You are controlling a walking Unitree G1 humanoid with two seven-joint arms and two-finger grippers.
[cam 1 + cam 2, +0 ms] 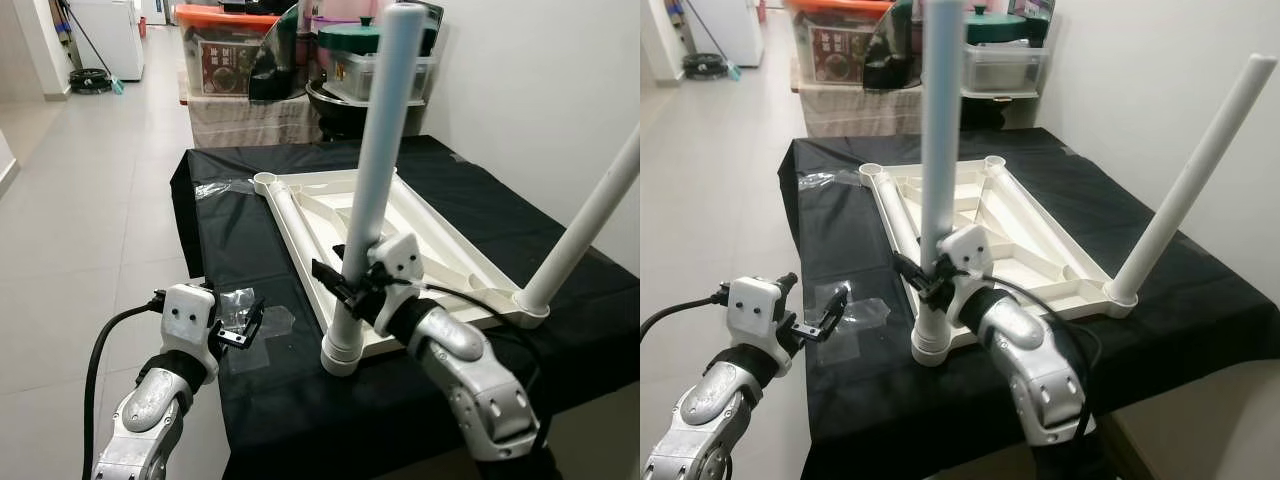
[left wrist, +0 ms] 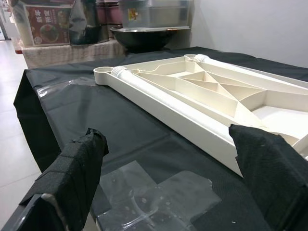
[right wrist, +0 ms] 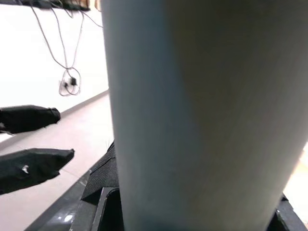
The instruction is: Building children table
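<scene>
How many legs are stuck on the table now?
2. One leg stands in the near corner of the upside-down tabletop, held by the right gripper. The other leg leans from the right corner. Two far corner sockets look empty.

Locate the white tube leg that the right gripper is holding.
The white tube leg stands upright in the near corner socket of the upturned cream tabletop, in the right gripper.

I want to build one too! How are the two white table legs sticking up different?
The near leg stands almost straight up; the far leg leans outward. The right gripper is at the near leg, low down, while nothing touches the far leg. The near leg sits in the near corner of the upturned tabletop, the far leg in the right corner. Both are plain white tubes plugged into round sockets.
</scene>
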